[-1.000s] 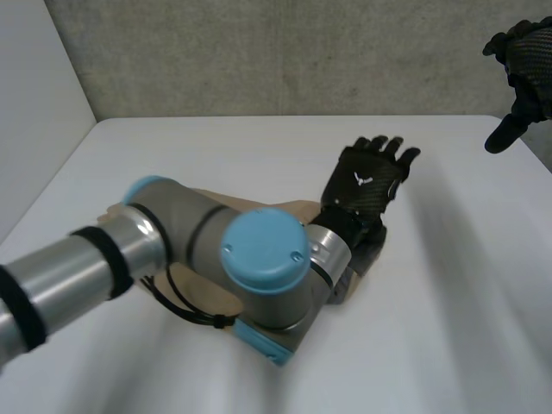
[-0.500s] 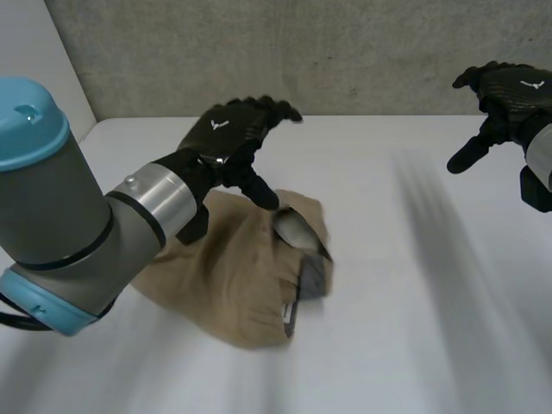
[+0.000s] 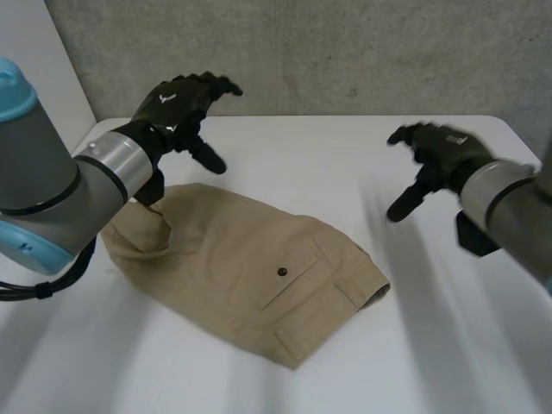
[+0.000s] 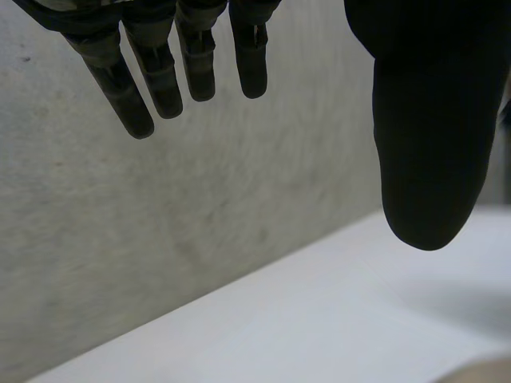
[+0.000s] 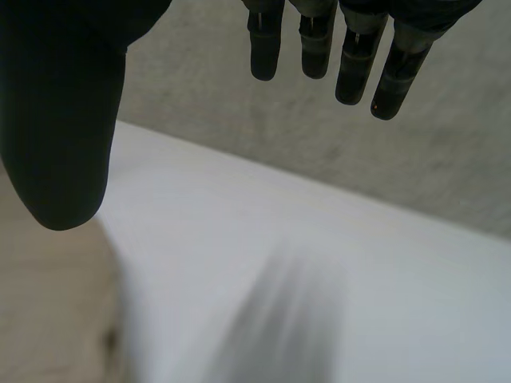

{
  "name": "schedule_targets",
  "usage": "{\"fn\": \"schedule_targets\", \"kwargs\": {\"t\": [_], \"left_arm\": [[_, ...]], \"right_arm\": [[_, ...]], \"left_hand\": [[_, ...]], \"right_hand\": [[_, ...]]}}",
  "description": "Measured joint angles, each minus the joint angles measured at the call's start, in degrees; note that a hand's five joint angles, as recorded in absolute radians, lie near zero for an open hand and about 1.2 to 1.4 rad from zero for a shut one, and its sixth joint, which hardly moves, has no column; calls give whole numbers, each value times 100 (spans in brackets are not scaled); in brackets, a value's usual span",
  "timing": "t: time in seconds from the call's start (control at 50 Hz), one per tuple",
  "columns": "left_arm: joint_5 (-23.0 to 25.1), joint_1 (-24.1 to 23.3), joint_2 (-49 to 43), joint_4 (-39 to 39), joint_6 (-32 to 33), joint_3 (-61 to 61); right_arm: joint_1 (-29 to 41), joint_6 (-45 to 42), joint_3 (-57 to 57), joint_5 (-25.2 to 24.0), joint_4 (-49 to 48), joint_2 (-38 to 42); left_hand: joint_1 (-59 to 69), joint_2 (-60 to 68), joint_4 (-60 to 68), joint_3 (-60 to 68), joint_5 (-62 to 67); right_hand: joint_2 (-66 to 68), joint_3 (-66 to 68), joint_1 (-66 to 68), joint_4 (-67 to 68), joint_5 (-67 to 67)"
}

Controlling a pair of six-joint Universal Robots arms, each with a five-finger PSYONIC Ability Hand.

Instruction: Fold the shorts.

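The shorts [image 3: 241, 267] are lying flat on the white worktop [image 3: 448, 362], left of centre. They are slanting from a squared corner at the near right up to a rumpled, bunched end at the far left. They are tan and appear to be doubled over already into one thick panel. A slit pocket [image 3: 297, 283] with a dark button [image 3: 282, 272] is facing up near the middle. A stitched band [image 3: 358, 285] is running along the right end, though I cannot tell whether it is the waistband or a hem. The cloth looks like light, soft twill, so it is likely going to drape and sag when lifted instead of holding its shape. It seems neither slippery nor fragile. The band end looks like the best place to take hold, pinching both layers at its two corners so the panel travels as one. The bunched far-left end is probably going to want smoothing. Farther back on the right, the right robot hand [image 3: 435, 155] is hovering over bare worktop, apart from the shorts. Its fingers [image 5: 315, 48] are hanging relaxed, the thumb is spread wide, and it is gripping nothing. Farthest, the left robot hand [image 3: 177, 108] is hanging above the far-left end of the shorts without touching them. Its fingers [image 4: 164, 76] are straight and splayed and are holding nothing, with the grey wall [image 3: 345, 52] behind.
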Motion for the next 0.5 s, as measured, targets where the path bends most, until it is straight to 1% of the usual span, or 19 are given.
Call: {"fn": "schedule_targets", "kwargs": {"t": [0.02,0.04,0.06,0.08,0.1,0.14,0.2,0.28,0.34,0.42,0.5], "left_arm": [[-21,14,-56,3,189,15],[-78,47,-226,4,726,72],[-93,56,-277,2,881,92],[-93,56,-277,2,881,92],[-150,91,-510,-15,1508,199],[-188,139,-793,-72,2107,364],[-197,206,-1156,-220,2600,631],[-169,273,-1651,-508,2982,1059],[-149,305,-1964,-734,3142,1342],[-135,331,-2230,-966,3279,1582],[-96,341,-2459,-1289,3584,1741]], "right_arm": [[33,77,-11,-3,17,59],[118,282,-46,-7,55,229],[136,330,-55,-8,61,271],[136,330,-55,-8,61,271],[231,589,-108,-12,85,517],[320,835,-174,-9,92,772],[431,1072,-245,7,83,1084],[572,1255,-306,63,46,1475],[651,1291,-331,151,16,1697],[723,1277,-351,267,-6,1877],[820,1148,-422,475,-73,2107]], "left_hand": [[0,0,0,0,0],[0,0,0,0,0],[0,0,-1,0,0],[0,0,-1,0,0],[0,0,-1,0,0],[0,0,-13,0,0],[0,0,-13,0,0],[0,0,-13,0,0],[0,0,-13,0,0],[0,0,-13,0,0],[0,0,-13,0,-1]], "right_hand": [[0,0,0,0,0],[0,0,0,0,0],[0,0,0,0,0],[0,0,0,0,0],[0,0,0,0,0],[0,0,0,0,0],[0,0,0,0,0],[0,0,0,0,0],[0,0,0,0,0],[0,0,0,0,0],[0,0,0,0,0]]}}
